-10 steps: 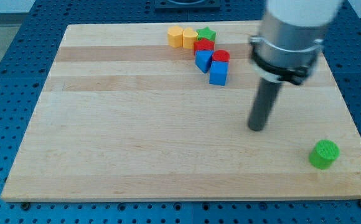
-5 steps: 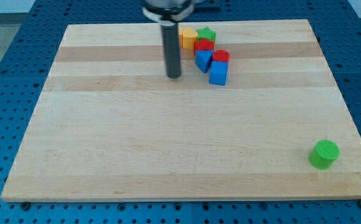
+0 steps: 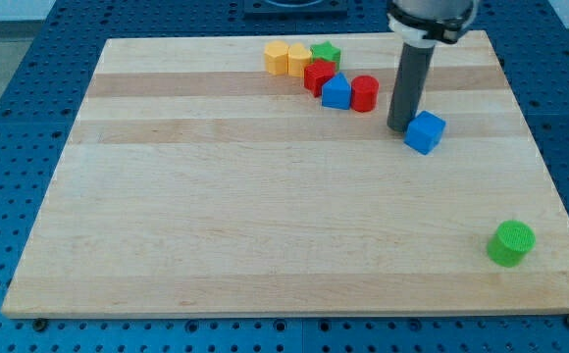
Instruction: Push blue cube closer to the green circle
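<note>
Rod's lower end, my tip, sits on the wooden board in its upper right part, just at the view's left of the blue cube; rod and cube look to be touching or very nearly so (contact can't be confirmed). No jaws here to read as wide or narrow: the arm ends in a plain dark rod and holds nothing.

Blue cube stands alone, turned corner-on, well apart from the green circle, which sits near the board's lower right corner, toward the view's bottom and right of the cube.

Cluster near the board's top edge, to the view's left of the tip:
- two yellow blocks side by side, shapes unclear
- green star just right of them
- red block below the star
- second blue block, shape unclear, against the red one
- red cylinder just right of that blue block, nearest the rod
</note>
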Motion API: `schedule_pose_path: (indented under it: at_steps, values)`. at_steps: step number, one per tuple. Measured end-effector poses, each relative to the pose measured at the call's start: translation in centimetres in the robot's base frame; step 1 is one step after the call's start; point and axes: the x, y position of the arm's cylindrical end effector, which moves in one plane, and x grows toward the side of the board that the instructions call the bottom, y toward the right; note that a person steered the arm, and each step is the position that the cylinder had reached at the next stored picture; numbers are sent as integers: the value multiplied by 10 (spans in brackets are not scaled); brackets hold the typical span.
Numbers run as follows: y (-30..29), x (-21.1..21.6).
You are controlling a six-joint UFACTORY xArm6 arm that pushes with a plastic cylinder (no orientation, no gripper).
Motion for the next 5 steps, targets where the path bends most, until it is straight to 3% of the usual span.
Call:
schedule_pose_path:
  at_steps: [1, 2, 4, 5]
  values:
    - [25, -17]
    - [37, -7]
    - [5, 6]
    - [-1, 32]
